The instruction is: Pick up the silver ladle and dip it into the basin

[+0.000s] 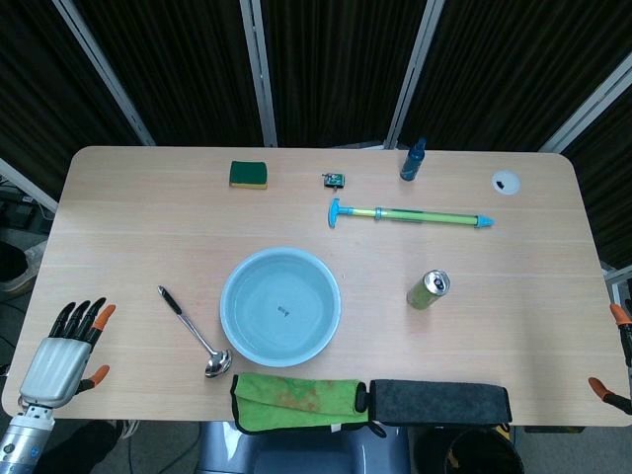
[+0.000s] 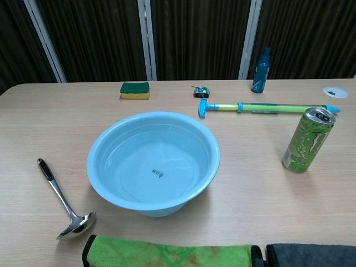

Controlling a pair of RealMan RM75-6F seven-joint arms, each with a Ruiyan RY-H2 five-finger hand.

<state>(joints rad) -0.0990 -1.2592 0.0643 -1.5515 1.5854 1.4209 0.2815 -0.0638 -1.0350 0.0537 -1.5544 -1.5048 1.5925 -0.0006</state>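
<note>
Ladle (image 1: 194, 333) flat on the table (image 1: 128, 227), untouched, near the front edge toward the left; bowl end almost at the front edge, just beside the basin (image 1: 280, 305) and the green cloth (image 1: 296, 401), dark handle tip angled away toward the back left. In the chest view, ladle (image 2: 62, 199) left of the basin (image 2: 153, 162), apart from its wall, bowl on its side.

Basin near the middle of the front half, upright, holding clear water.

Left hand (image 1: 67, 351) at the front left corner, over the table edge, fingers straight and slightly spread, thumb out to the side, holding nothing; well apart from the ladle. Not seen in the chest view.

Right hand (image 1: 619, 360) barely in view at the right edge near the front right corner: only orange-tipped fingertips visible, so cannot tell how the fingers lie.

Green cloth along the front edge, dark cloth (image 1: 440, 403) touching its right end. Can (image 1: 429, 289) upright, right of the basin. Pump (image 1: 410, 215) lying across the back half. Sponge (image 1: 249, 174), small green object (image 1: 335, 180), bottle (image 1: 413, 160) and white disc (image 1: 506, 182) along the back edge.
</note>
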